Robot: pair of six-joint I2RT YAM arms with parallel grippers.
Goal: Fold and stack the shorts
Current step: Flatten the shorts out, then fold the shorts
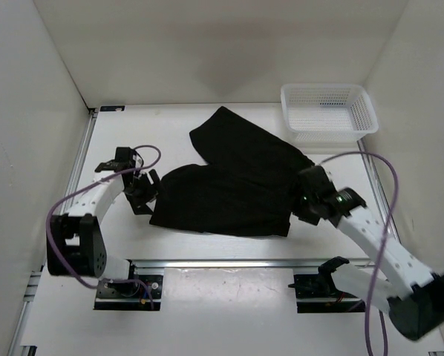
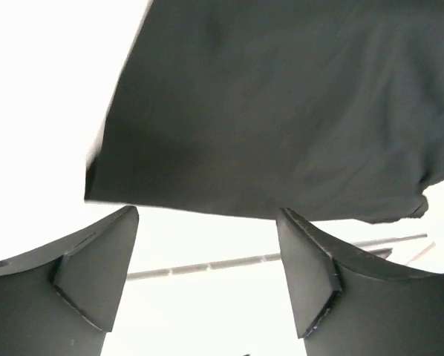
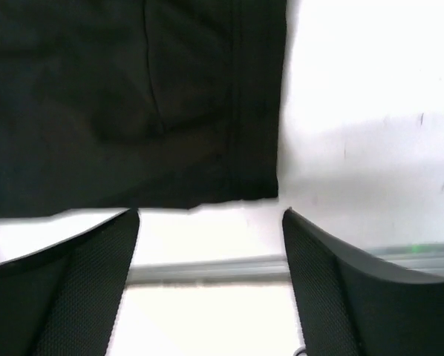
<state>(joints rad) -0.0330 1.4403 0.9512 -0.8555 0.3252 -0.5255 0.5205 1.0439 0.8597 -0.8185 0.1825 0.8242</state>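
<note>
Left wall (image 1: 29, 111): white panel, closing the table's left side.
My left gripper (image 1: 142, 189): at the shorts' left hem, jaws apart, nothing between them. In the wrist view the hem lies just past my fingertips (image 2: 125, 219).
Shorts (image 1: 237, 182): black, spread flat mid-table between my two grippers, with one leg angled toward the back.
My right gripper (image 1: 309, 199): at the shorts' right edge, jaws apart and empty, the cloth corner just ahead.
Mesh basket (image 1: 330, 135): white, in the far right corner, near the shorts.
Open room: bare table (image 1: 155, 133) left of and behind the shorts; a metal rail (image 1: 229, 263) bounds the near edge.
</note>
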